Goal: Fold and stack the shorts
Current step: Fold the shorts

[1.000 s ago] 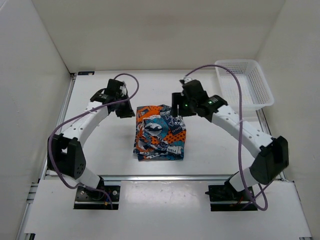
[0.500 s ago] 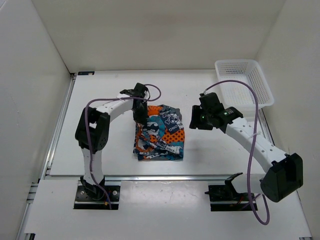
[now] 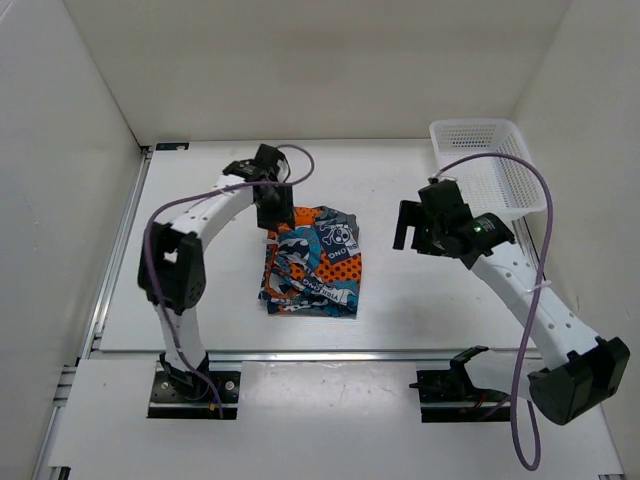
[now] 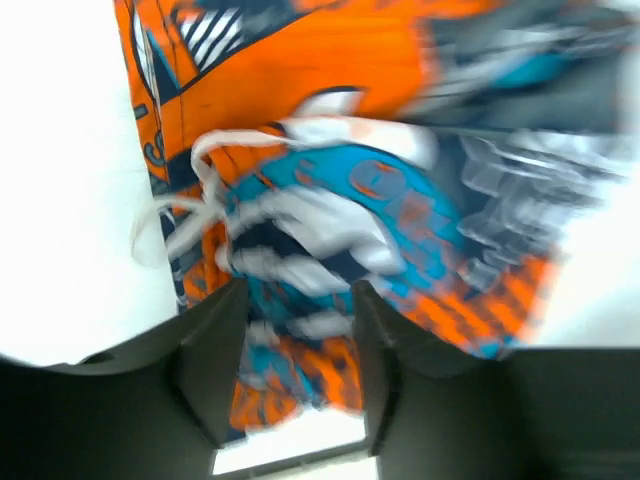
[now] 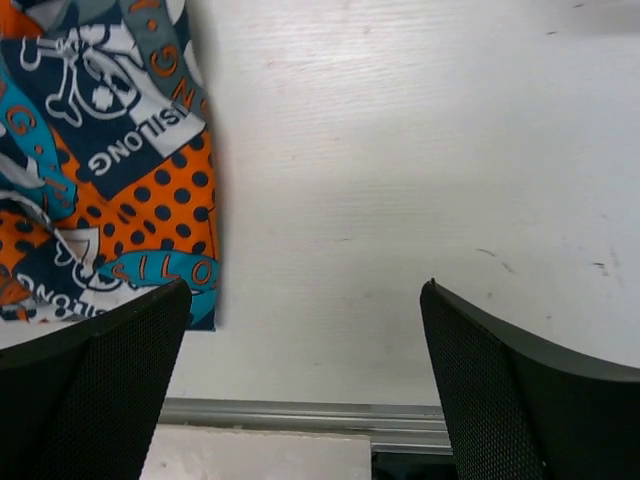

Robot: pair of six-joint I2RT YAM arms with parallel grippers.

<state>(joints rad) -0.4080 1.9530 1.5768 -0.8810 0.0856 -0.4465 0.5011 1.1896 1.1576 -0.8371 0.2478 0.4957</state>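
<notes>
The shorts [image 3: 312, 262] lie folded in a compact pile in the middle of the table, with an orange, teal, grey and white cartoon print. My left gripper [image 3: 272, 218] is at the pile's far left corner. In the left wrist view its jaws [image 4: 298, 290] are half closed with bunched cloth [image 4: 330, 200] between them and a white drawstring beyond the left finger. My right gripper [image 3: 412, 226] hovers right of the pile, jaws wide open and empty [image 5: 305, 290]. The shorts' right edge [image 5: 90, 180] shows at the left of that view.
A white mesh basket [image 3: 500, 170] stands at the back right corner. White walls enclose the table on three sides. A metal rail [image 5: 300, 415] runs along the table's near edge.
My left gripper came in from the left onto the pile's far left corner, and the pile shifted slightly left. My right gripper drew back to the right, off the shorts.
</notes>
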